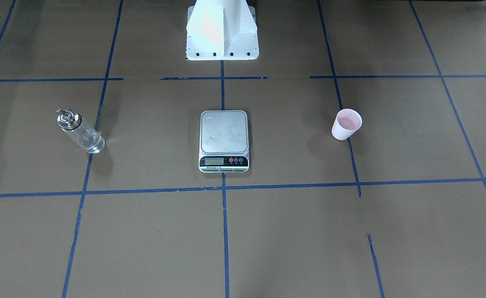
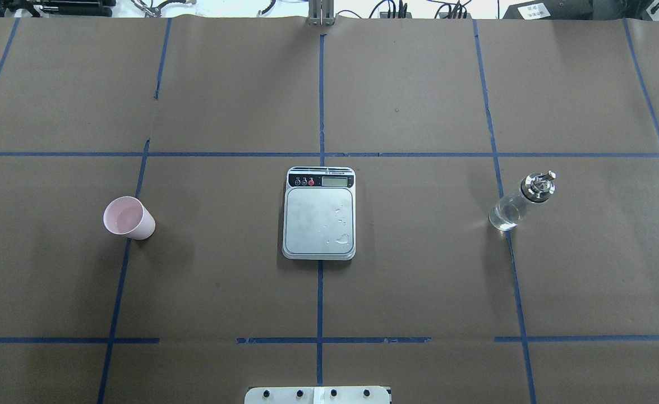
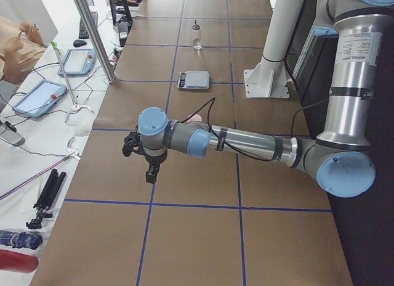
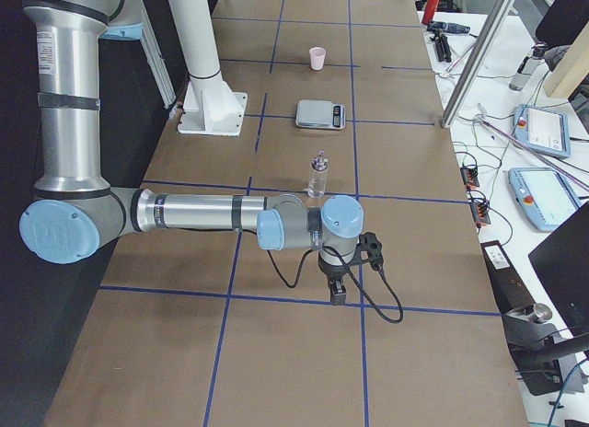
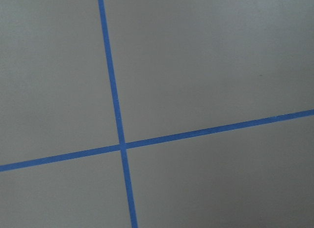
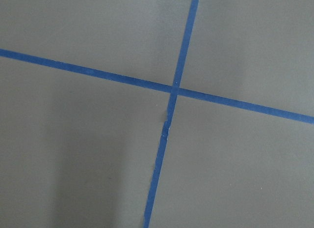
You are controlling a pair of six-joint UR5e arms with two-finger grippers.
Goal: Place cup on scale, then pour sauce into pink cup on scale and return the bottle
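Here the cup [image 2: 129, 219] stands apart from the left end effector [image 3: 151, 173]; cannot tell its opening.

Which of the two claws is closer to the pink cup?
Left. The left claw hangs beyond the cup on that side; the right claw is at the opposite end, beyond the bottle.

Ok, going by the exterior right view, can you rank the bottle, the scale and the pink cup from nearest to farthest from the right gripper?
Measured from the right gripper:
1. The glass bottle: nearest, on the robot's right side.
2. The scale: in the middle, in front of the robot.
3. The pink cup: farthest, on the robot's left side.
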